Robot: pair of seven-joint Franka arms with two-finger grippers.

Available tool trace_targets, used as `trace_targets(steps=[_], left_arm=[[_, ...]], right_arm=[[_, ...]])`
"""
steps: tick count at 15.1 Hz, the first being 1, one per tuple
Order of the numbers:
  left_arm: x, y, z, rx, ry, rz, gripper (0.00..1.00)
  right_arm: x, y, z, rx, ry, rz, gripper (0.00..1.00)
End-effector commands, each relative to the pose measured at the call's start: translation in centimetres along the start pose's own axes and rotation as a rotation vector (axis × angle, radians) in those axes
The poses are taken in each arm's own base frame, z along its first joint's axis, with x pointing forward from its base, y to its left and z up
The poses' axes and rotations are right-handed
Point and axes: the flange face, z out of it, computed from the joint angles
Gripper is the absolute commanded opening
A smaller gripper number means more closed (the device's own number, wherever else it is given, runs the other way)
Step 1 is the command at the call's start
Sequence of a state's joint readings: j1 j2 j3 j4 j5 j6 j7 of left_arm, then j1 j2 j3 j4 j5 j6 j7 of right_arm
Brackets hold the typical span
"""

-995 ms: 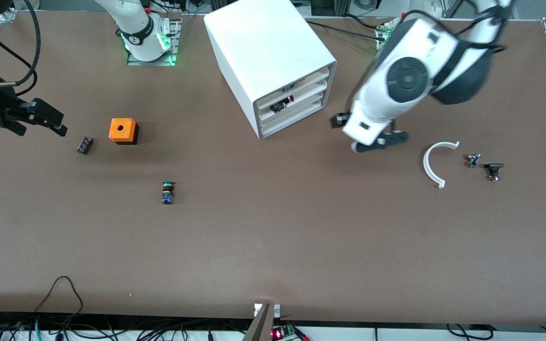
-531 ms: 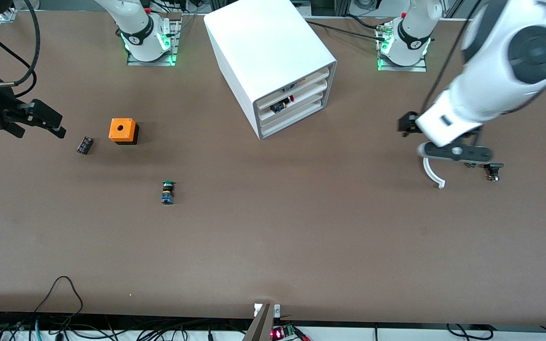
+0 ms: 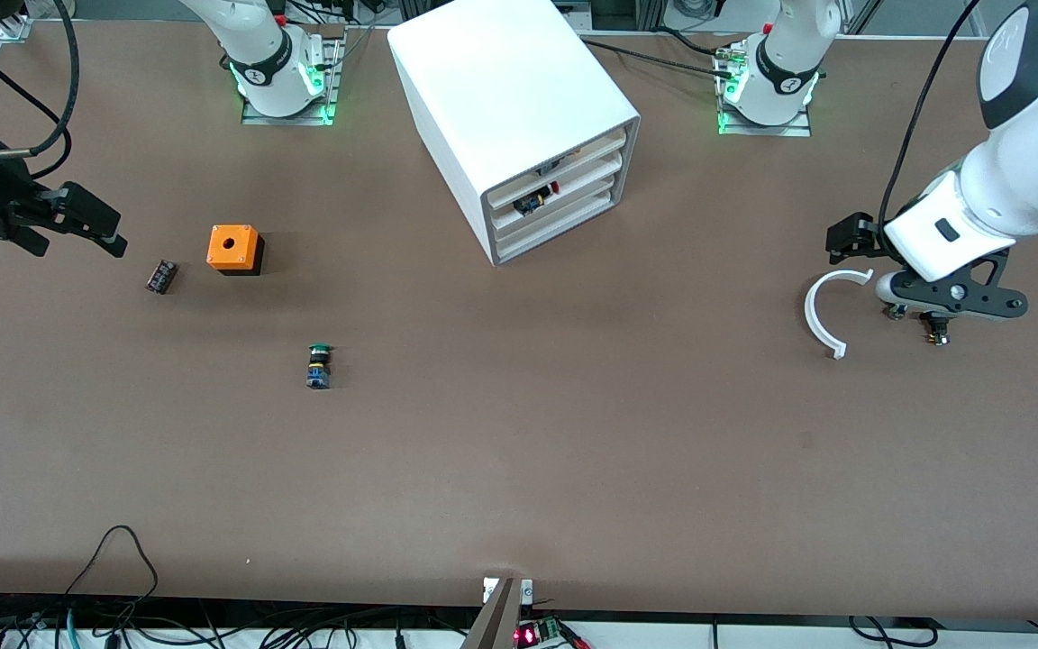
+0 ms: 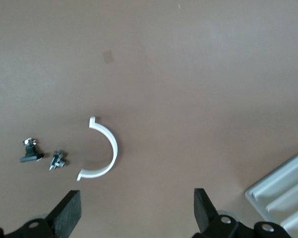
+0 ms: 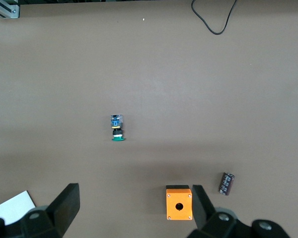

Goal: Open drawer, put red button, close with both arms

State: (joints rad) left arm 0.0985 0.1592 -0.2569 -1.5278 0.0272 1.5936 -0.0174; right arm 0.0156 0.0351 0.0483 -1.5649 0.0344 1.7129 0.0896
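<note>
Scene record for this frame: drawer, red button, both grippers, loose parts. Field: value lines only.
drawer: second from top, pushed in, cabinet
red button: in that drawer
left gripper: open, empty, over small parts by the white arc
right gripper: open, empty, at the right arm's end of the table
green button: on table, untouched
orange box: on table

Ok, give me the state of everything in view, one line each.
drawer: closed, red button inside
cabinet: upright, all drawers in
green-capped button: lying on its side on the table
left tool: open, empty, over the white arc
right tool: open, empty
</note>
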Motion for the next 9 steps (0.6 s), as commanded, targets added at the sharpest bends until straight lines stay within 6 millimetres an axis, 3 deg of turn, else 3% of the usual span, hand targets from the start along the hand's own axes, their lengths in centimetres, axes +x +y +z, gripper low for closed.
trace_targets(steps=[1,3,9], left_arm=[[-4.6,-1.8,-1.3,-0.015,0.112,-0.034,1.0],[-6.1,-1.5,-1.4,-0.012,0.11,-0.03,1.0],[-6.8,-1.6,-2.2,-0.004,0.08,-0.022,1.0]], right_arm=[[-0.6,0.1,-0.1,-0.008,0.008,0.005,1.0],[-0.6,0.1,-0.1,-0.007,0.007,0.006,1.0],[-0.5,0.1,0.2,-0.007,0.0,0.006,1.0]])
